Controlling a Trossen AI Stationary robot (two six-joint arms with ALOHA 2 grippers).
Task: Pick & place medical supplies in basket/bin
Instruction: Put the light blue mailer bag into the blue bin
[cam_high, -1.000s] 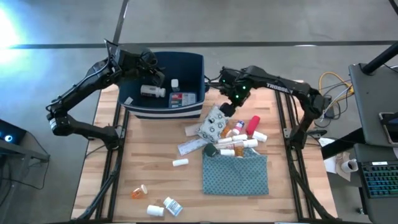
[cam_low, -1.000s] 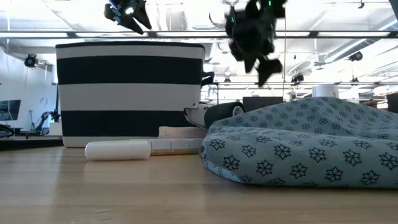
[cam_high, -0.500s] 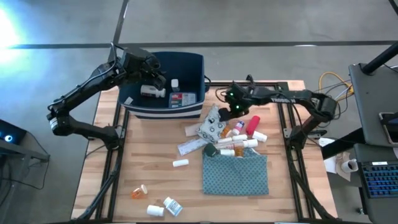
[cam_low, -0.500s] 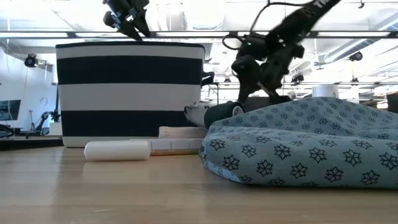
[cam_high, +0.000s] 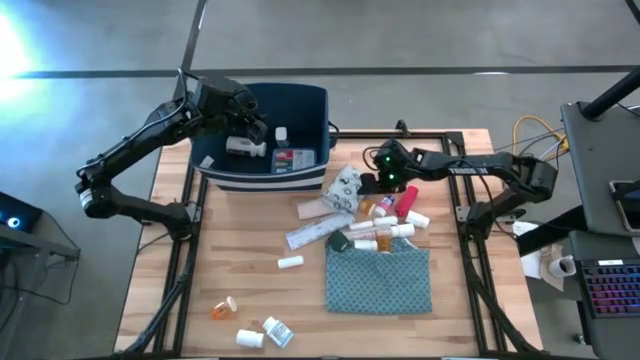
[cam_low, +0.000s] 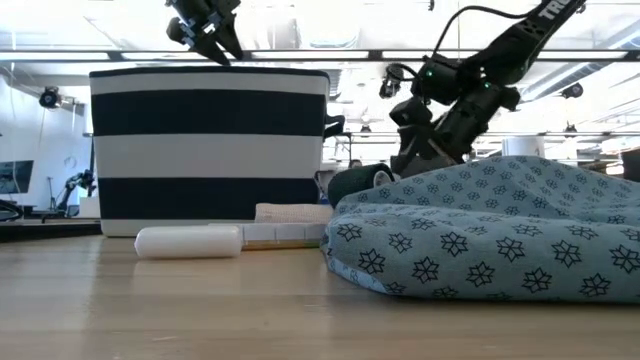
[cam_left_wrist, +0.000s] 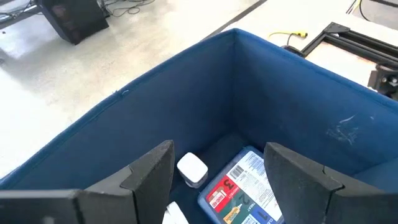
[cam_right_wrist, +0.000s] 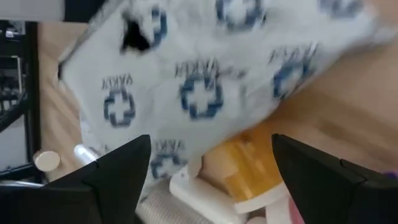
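The dark navy bin (cam_high: 318, 100) stands at the table's far left and holds a white bottle (cam_high: 245, 147), a small white cap (cam_left_wrist: 191, 169) and a red-and-blue box (cam_left_wrist: 242, 186). My left gripper (cam_left_wrist: 217, 186) hovers open over the bin, touching nothing. My right gripper (cam_high: 368, 183) is open and low at the far side of the supply pile. Right before it is a white packet printed with blue crosses (cam_right_wrist: 205, 81), which lies over orange vials (cam_right_wrist: 249, 168). A red tube (cam_high: 408, 200) and white bottles (cam_high: 385, 232) lie beside it. My right gripper comes at the cross-printed packet (cam_high: 345, 187) slanting down from the table's right side, one finger on each side of it. I cannot tell whether the fingers touch it.
The teal patterned cloth (cam_high: 378, 278) lies in a heap near the pile. Flat packets (cam_high: 315, 230) sit left of the pile. A white tube (cam_high: 290, 261), an orange vial (cam_high: 222, 307) and white bottles (cam_high: 262, 333) are scattered toward the near left edge.
My right gripper has dropped from high above the table to just over the pile, its arm stretching out low. The cross-printed packet has shifted a little toward the far edge.
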